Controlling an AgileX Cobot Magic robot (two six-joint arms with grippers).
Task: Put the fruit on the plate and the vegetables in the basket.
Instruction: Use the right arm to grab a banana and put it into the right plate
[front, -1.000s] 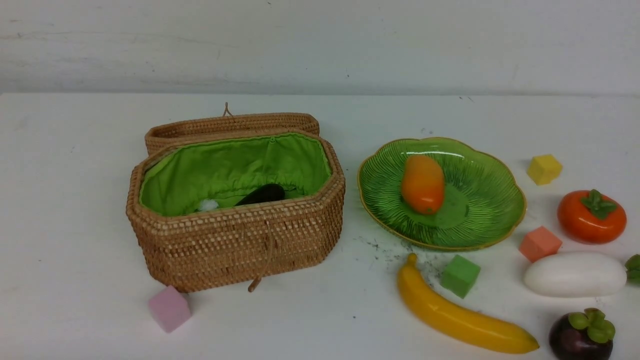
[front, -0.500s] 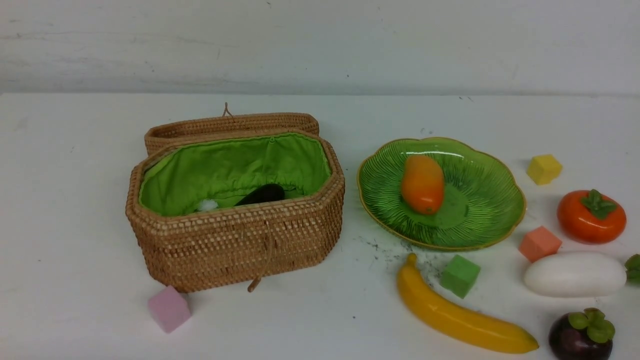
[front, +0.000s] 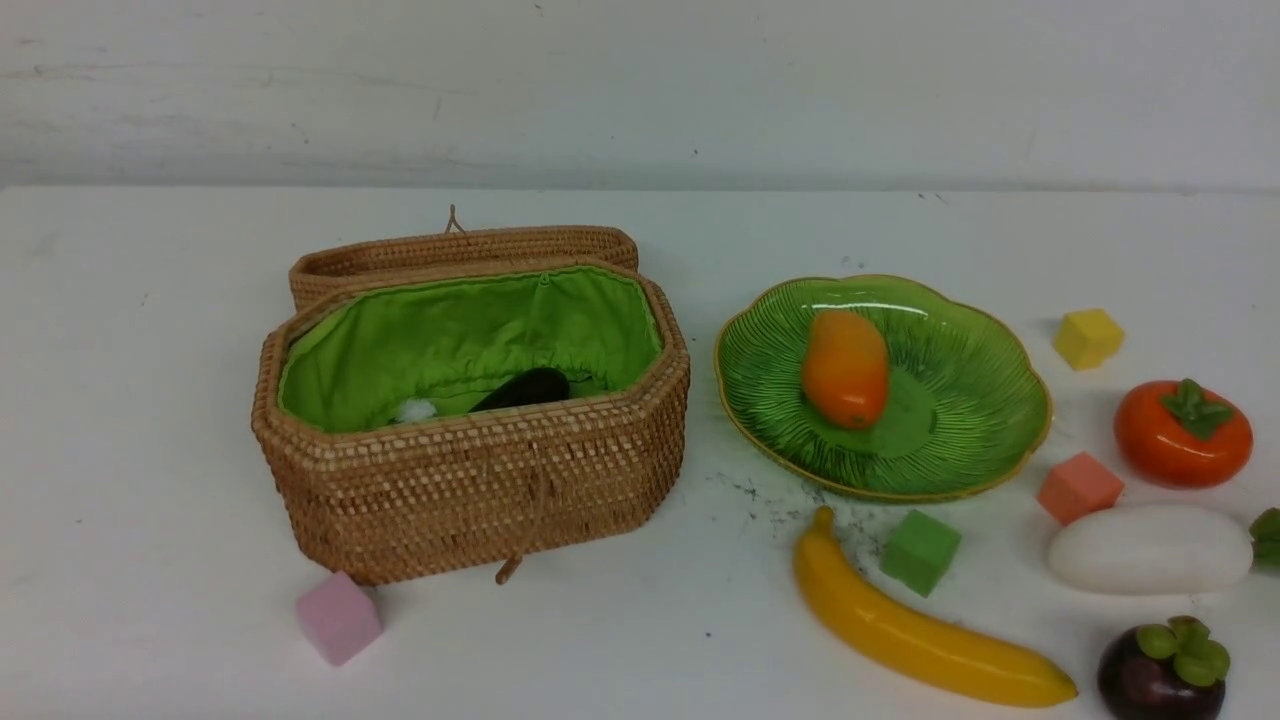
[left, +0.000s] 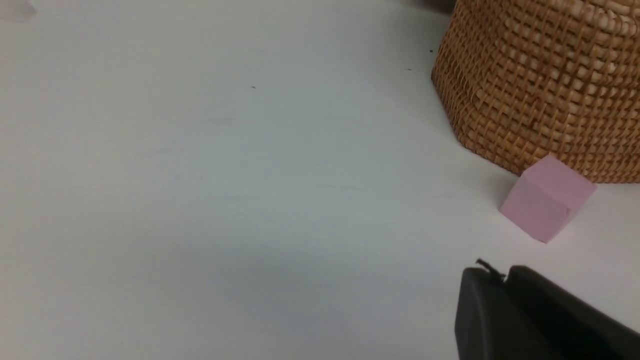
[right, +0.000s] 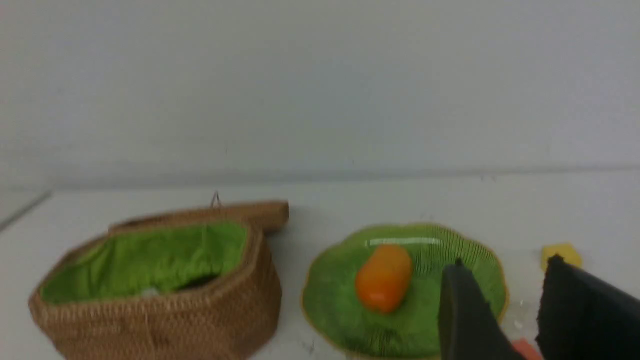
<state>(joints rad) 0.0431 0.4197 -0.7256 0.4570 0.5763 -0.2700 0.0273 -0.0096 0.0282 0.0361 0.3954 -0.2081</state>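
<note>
Mango (front: 845, 367) on plate (front: 960, 440); eggplant (front: 525, 388) in open basket (front: 450, 495).

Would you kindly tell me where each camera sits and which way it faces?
Front view: between the robot's arms, looking forward over the table at basket, plate and banana; no robot part shows.
Left wrist view: on the left wrist, low, facing the basket's wall and a pink cube; shut left gripper shows.
Right wrist view: on the right wrist, facing the wall beyond basket and plate; open right gripper shows.
Shared: all see the basket; front and right wrist share the plate and mango.
</note>
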